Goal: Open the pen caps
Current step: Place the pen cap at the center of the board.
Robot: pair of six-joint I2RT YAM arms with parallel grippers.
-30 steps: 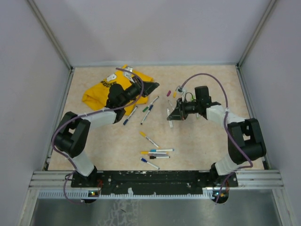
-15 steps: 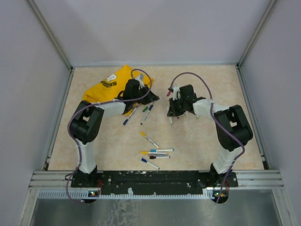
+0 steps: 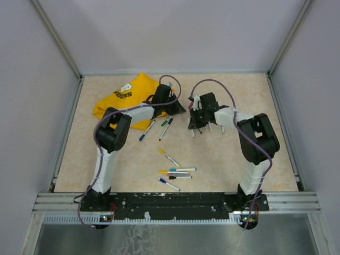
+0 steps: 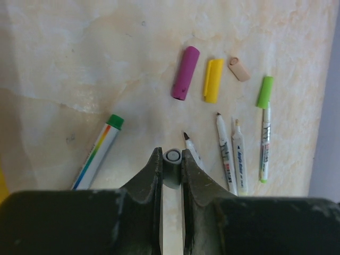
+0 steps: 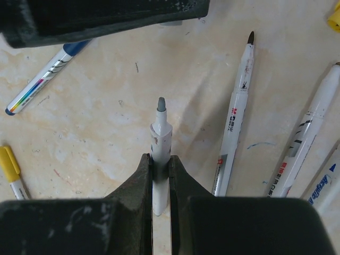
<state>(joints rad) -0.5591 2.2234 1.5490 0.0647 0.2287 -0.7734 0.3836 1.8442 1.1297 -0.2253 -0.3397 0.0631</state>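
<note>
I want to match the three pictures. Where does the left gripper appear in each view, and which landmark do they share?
Top external: left gripper sits just left of the right gripper, beside the yellow T-shirt.
Left wrist: bottom centre, fingers pinching a grey cap.
Right wrist: apparently its dark body along the top edge, beyond the held pen.
Landmark: black-tipped pen, in all three views.

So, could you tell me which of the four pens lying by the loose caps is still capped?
The lime-green pen, outermost in the row in the left wrist view: a lime cap covers its end, while the other three show bare tips.
</note>
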